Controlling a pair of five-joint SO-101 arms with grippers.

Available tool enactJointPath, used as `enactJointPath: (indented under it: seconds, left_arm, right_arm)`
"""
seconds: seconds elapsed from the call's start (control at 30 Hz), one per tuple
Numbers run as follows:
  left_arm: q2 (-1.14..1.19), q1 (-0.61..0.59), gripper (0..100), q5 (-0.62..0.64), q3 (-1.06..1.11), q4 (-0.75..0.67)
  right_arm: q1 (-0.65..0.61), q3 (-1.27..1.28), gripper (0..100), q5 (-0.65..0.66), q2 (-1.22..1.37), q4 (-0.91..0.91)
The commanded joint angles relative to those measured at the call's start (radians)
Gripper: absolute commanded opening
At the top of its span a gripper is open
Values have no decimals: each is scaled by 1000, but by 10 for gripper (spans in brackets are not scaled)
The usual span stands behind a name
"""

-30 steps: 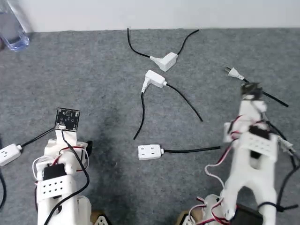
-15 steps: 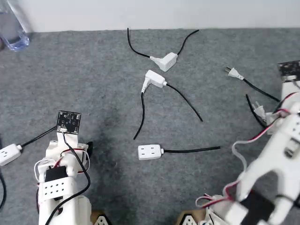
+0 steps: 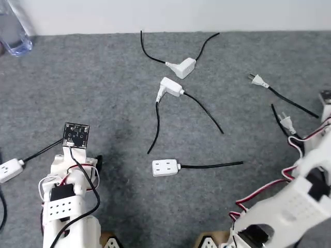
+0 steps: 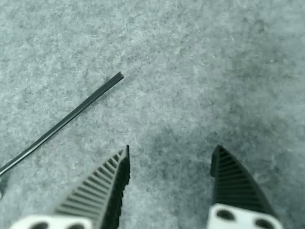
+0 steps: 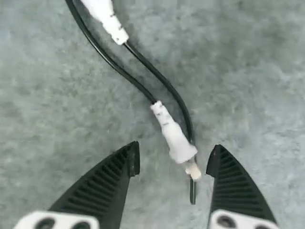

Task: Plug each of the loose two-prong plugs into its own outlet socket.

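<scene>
Two loose white two-prong plugs on black cords lie at the right of the grey carpet, one farther back (image 3: 257, 79) and one nearer (image 3: 286, 122). My right gripper (image 5: 175, 151) is open just above a white plug (image 5: 173, 137), whose prongs (image 5: 193, 170) lie between the fingers; a second plug (image 5: 105, 14) lies beyond it. A white outlet socket (image 3: 165, 167) rests mid-carpet, another (image 3: 10, 169) at the left edge, and two white blocks on cords (image 3: 182, 67) (image 3: 170, 87) sit at the back. My left gripper (image 4: 172, 150) is open over bare carpet.
A black cord end (image 4: 119, 75) lies on the carpet ahead of the left gripper. A clear bottle (image 3: 13, 31) stands at the back left corner. The left arm (image 3: 67, 186) is at the front left, the right arm (image 3: 300, 196) at the front right edge.
The right arm has swung from beside the far right plug out to the right edge and back toward the front. The left arm has barely shifted.
</scene>
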Motion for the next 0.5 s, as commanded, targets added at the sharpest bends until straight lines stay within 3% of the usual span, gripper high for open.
enactJointPath:
  seconds: [0.0, 0.23, 0.4, 0.47]
  left_arm:
    - [-15, 3, 258, -12, -5, -25]
    - [-15, 3, 258, -12, -5, -25]
    - [-15, 3, 258, -12, -5, -37]
    - [-14, 3, 258, -12, -5, -41]
  right_arm:
    - [10, -110, 235, 26, 53, -19]
    - [7, -190, 228, 28, 173, -16]
    - [10, -201, 72, 25, 174, -8]
    - [10, -199, 56, 23, 163, -7]
